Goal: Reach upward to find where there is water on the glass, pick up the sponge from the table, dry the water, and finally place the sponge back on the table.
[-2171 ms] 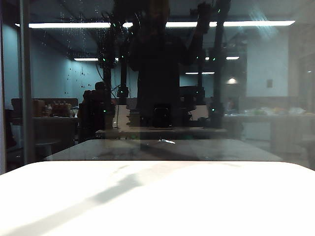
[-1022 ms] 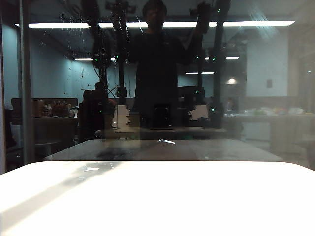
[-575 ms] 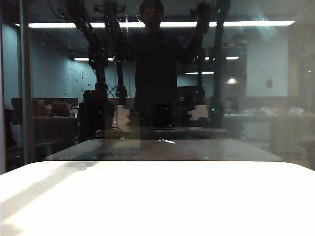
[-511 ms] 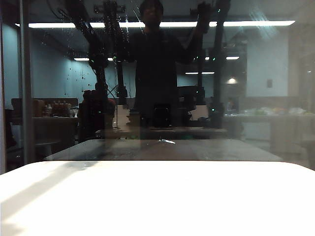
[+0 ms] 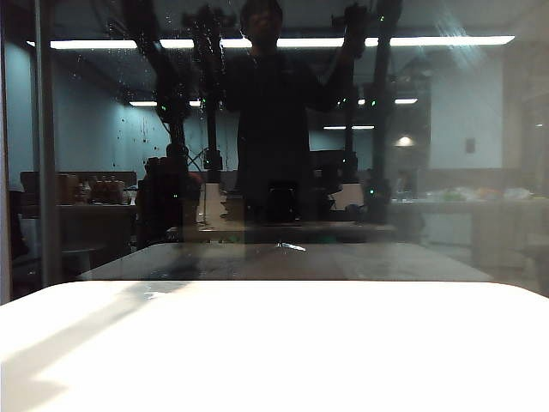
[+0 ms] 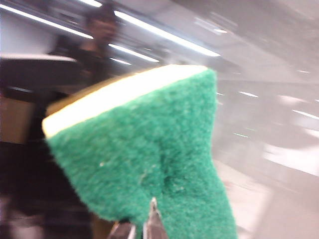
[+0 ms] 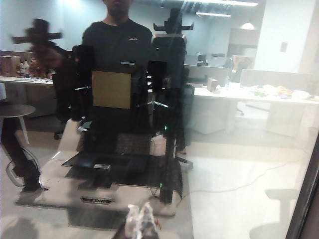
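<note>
Shadow on the desk (image 5: 283, 360) swung leftward since two seconds back. Left gripper (image 6: 144, 230), jaws pinching the sponge (image 6: 149, 159), raised before the glass (image 5: 480, 129); water (image 5: 129, 81) speckled upper left. Right gripper (image 7: 141, 219), jaws pressed together, facing the pane.

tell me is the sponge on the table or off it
Off it. The left wrist view shows the sponge held in the left gripper, jaws shut on it; the table looks bare.
</note>
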Controlling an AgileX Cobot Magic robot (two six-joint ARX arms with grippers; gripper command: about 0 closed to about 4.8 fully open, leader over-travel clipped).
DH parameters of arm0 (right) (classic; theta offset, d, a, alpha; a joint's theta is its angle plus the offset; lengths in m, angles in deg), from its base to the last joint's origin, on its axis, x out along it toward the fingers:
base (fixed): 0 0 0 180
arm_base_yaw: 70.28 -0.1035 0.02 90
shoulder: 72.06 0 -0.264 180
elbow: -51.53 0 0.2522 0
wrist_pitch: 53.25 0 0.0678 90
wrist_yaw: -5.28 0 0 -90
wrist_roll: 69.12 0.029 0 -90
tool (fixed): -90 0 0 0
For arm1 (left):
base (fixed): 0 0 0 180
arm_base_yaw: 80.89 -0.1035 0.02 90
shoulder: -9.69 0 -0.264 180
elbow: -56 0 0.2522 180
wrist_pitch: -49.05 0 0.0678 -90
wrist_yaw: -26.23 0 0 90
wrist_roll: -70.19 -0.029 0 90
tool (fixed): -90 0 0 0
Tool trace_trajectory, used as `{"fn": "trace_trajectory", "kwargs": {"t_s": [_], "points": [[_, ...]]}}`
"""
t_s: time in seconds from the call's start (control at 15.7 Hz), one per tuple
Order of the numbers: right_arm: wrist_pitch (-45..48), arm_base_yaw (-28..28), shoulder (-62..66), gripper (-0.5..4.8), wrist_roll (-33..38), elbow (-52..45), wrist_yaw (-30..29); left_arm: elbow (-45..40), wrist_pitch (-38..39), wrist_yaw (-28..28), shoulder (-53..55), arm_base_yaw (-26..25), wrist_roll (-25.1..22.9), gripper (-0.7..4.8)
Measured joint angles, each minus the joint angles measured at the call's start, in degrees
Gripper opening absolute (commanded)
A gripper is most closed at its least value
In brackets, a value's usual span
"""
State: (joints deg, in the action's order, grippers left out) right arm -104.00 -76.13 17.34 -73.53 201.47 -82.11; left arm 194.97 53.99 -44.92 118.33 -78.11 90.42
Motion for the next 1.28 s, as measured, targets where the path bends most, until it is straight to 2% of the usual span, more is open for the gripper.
{"fn": "trace_trajectory", "kwargs": {"t_s": [0.64, 0.89, 1.02, 1.28], "points": [[0.0, 0.0, 0.0, -0.06, 0.0, 0.0, 0.0, 0.0, -0.2, 0.7, 6.4, 15.5, 0.0, -0.06], [-1.0, 0.0, 0.0, -0.06, 0.0, 0.0, 0.0, 0.8, 1.0, 1.1, 6.7, 15.6, 0.0, -0.06], [-1.5, 0.0, 0.0, -0.06, 0.0, 0.0, 0.0, 4.4, 1.8, 1.1, 6.8, 14.4, -0.1, -0.06], [-1.5, 0.0, 0.0, -0.06, 0.0, 0.0, 0.0, 13.8, 4.0, 0.0, 6.6, 7.1, 0.0, -0.06]]}}
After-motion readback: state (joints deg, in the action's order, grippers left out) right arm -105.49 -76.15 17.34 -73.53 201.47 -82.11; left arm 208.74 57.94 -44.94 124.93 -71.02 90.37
